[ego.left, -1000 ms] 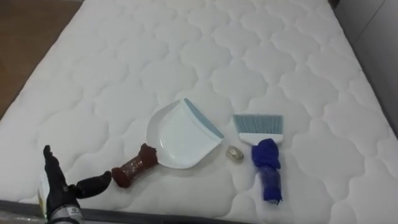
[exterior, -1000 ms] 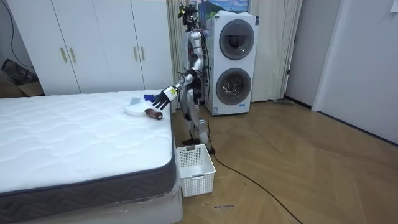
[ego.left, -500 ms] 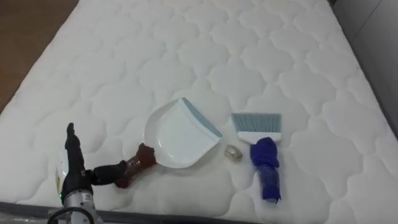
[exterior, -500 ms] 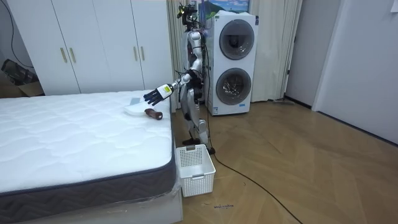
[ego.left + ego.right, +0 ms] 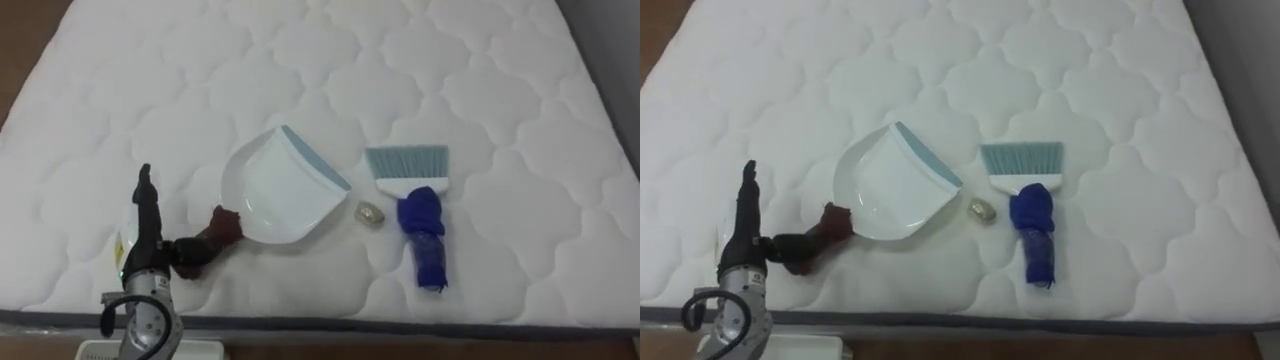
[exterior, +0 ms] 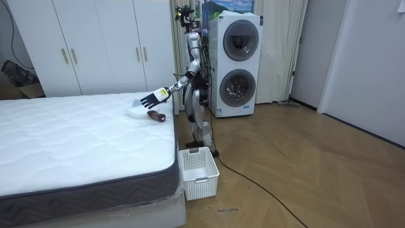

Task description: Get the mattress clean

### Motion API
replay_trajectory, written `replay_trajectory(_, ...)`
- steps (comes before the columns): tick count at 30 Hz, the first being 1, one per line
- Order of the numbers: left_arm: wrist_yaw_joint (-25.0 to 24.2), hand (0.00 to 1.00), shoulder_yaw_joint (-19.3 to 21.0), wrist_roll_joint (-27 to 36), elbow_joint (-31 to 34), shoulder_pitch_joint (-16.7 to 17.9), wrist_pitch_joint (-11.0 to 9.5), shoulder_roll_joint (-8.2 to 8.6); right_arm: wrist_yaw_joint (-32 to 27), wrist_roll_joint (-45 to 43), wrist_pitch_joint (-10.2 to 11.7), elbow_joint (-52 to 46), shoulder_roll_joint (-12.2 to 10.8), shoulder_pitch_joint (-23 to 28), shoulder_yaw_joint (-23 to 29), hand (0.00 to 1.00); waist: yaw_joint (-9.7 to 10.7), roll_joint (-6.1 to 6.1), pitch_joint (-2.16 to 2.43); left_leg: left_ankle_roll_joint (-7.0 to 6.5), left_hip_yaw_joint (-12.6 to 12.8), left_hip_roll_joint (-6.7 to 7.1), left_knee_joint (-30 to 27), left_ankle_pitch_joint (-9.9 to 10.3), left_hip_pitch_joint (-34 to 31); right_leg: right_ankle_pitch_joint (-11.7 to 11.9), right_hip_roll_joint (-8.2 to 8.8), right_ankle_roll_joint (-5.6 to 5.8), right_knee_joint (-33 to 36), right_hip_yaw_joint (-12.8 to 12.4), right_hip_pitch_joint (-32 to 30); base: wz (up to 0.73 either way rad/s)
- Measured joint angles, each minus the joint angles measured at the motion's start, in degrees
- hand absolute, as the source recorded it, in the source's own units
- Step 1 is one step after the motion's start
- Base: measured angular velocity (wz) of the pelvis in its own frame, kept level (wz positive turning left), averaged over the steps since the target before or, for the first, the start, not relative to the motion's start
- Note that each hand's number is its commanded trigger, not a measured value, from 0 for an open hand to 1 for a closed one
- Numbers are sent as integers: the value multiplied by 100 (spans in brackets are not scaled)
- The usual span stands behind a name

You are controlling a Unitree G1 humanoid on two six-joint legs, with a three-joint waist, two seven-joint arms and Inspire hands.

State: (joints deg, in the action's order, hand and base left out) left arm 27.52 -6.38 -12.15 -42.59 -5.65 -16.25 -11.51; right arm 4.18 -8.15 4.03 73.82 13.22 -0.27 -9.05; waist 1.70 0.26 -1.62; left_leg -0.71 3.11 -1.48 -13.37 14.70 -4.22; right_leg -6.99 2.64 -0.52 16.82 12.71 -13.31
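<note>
A white dustpan [image 5: 275, 190] with a dark red handle [image 5: 218, 232] lies on the white mattress [image 5: 330, 70]. To its right lies a brush [image 5: 408, 170] with pale blue bristles and a blue handle [image 5: 424, 240]. A small beige scrap [image 5: 371, 212] sits between dustpan and brush. My left hand [image 5: 146, 240] stands edge-up just left of the dustpan handle, open, fingers straight, with the thumb reaching to the handle's end. In the room view I stand at the bed's end, left hand [image 6: 150, 99] stretched over the dustpan [image 6: 134, 112].
The mattress's near edge [image 5: 400, 325] runs along the bottom of the eye views. A white basket [image 6: 199, 171] stands on the wooden floor at the bed's corner. Stacked washing machines [image 6: 237, 63] are behind me, and white wardrobes [image 6: 95, 44] line the wall.
My left hand has moved forward and right, from the mattress's edge to the dustpan handle's end. The eye view has shifted down. Dustpan, brush and scrap lie as before.
</note>
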Motion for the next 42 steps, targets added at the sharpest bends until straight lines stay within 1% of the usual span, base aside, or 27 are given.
replay_trajectory(2, -64, 0, -77, -21, -115, -50, -1, -49, -35, 100, 9, 1, 9, -9, -103, 0, 1, 5, -3, 0, -1, 0, -28, 0, -23, 0, 1, 0, -8, -1, -1, 0)
replay_trajectory(4, -86, 0, -80, -110, -181, -122, -2, -53, -36, 105, 10, 20, 18, -42, -108, 0, -1, 20, -11, 0, -2, 0, -29, 0, -47, 0, 2, 0, -8, -8, -21, 0)
replay_trajectory(5, -105, 0, -79, -121, -197, -164, -9, -64, -35, 101, 16, 20, 26, -60, -111, 0, 8, 31, -7, 0, -2, 1, -35, 0, -91, 1, 5, 1, -3, -5, -72, 0)
replay_trajectory(6, -112, 0, -81, -122, -232, -197, -20, -80, -34, 87, 19, 20, 43, -94, -111, 0, 39, 56, -19, 0, -4, 4, -49, 0, -132, 2, 13, 0, -1, -2, -102, 0)
replay_trajectory(8, -114, 0, -84, -123, -254, -201, -22, -88, -36, 86, 41, 19, 63, -119, -110, 0, 93, 89, -13, 0, -3, 7, -52, 0, -169, 2, 13, 0, 9, -1, -148, 0)
replay_trajectory(9, -114, 0, -101, -122, -268, -204, -28, -100, -41, 87, 43, 19, 69, -142, -111, 0, 106, 110, -21, 0, -2, 7, -53, 0, -185, 3, 12, 0, 8, -2, -161, 0)
replay_trajectory(13, -118, 0, -259, -127, -404, -310, -36, -122, -92, 88, 115, 19, 87, -154, -144, 0, 127, 143, -26, 0, 0, 8, -124, 0, -229, 5, 13, -3, 9, -1, -175, 0)
replay_trajectory(15, -141, 0, -270, -164, -618, -470, -44, -127, -115, 86, 115, 19, 91, -208, -147, 0, 130, 164, -34, 0, 11, 6, -129, 0, -236, 13, 12, -12, 10, -1, -187, 0)
replay_trajectory(17, -147, 0, -267, -210, -828, -634, -42, -134, -125, 86, 115, 20, 92, -254, -147, 0, 130, 169, -31, 0, 25, 4, -132, 0, -277, 29, 12, -20, 15, 4, -232, -2)
replay_trajectory(19, -149, 0, -273, -212, -952, -747, -42, -152, -123, 103, 115, 18, 92, -352, -151, 0, 129, 168, -31, 0, 77, -2, -135, 0, -344, 67, 12, -32, 20, 0, -331, -7)
replay_trajectory(20, -168, 0, -274, -219, -1112, -832, -41, -155, -107, 107, 115, 17, 91, -401, -167, 0, 131, 168, -31, 0, 107, -5, -135, 0, -365, 86, 12, -35, 20, -4, -359, -8)
replay_trajectory(22, -193, 0, -273, -214, -1212, -855, -38, -172, -99, 109, 117, 13, 90, -441, -233, 0, 142, 164, -30, 0, 152, -7, -142, 0, -385, 95, 14, -36, 32, -24, -374, -3)
replay_trajectory(25, -201, 0, -275, -212, -1214, -878, -35, -280, -91, 112, 116, 14, 91, -547, -292, 0, 212, 155, -32, 0, 170, 7, -243, 0, -551, 110, 37, -39, 104, -51, -541, 0)
replay_trajectory(26, -226, 0, -291, -213, -1258, -902, -35, -339, -91, 112, 116, 16, 94, -603, -376, 0, 260, 160, -34, 0, 170, 1, -256, 0, -611, 135, 34, -51, 100, -49, -590, 0)
replay_trajectory(27, -292, 0, -293, -214, -1401, -997, -32, -361, -89, 137, 116, 29, 102, -643, -463, 0, 276, 161, -45, 0, 169, -2, -305, 0, -646, 154, 34, -59, 99, -45, -606, 0)
replay_trajectory(28, -324, 0, -293, -215, -1488, -1051, -31, -361, -87, 149, 116, 33, 111, -657, -513, 0, 274, 162, -47, 0, 169, -2, -336, 0, -663, 161, 34, -62, 99, -49, -611, 0)
replay_trajectory(31, -424, 0, -292, -216, -1755, -1208, -29, -360, -63, 156, 116, 44, 129, -722, -559, 0, 282, 187, -87, 0, 185, -2, -413, 1, -725, 187, 34, -73, 120, -76, -634, -3)
replay_trajectory(32, -463, 0, -289, -216, -1833, -1257, -28, -366, -35, 157, 116, 44, 147, -754, -559, 0, 278, 189, -103, -1, 212, 0, -424, 1, -747, 190, 40, -77, 183, -109, -706, -8)
replay_trajectory(33, -489, 0, -289, -211, -1889, -1301, -28, -365, -31, 162, 118, 37, 166, -787, -567, 0, 278, 191, -138, -1, 225, 6, -445, 1, -812, 195, 51, -85, 225, -122, -770, -6)
replay_trajectory(36, -628, 0, -290, -208, -1947, -1475, 27, -364, -33, 309, 118, 30, 183, -874, -607, 0, 283, 184, -186, -2, 237, 15, -654, 2, -1084, 210, 99, -113, 376, -123, -1031, 5)
replay_trajectory(40, -867, 0, -313, -202, -1985, -1590, 131, -361, -60, 363, 117, 41, 201, -963, -739, 0, 294, 174, -196, -2, 246, 22, -843, 2, -1309, 220, 127, -143, 508, -149, -1232, 2)
replay_trajectory(42, -1106, 0, -342, -200, -1991, -1623, 194, -358, -100, 367, 117, 39, 188, -991, -776, 0, 294, 151, -211, -2, 275, 23, -886, 2, -1327, 214, 136, -158, 579, -160, -1276, -2)
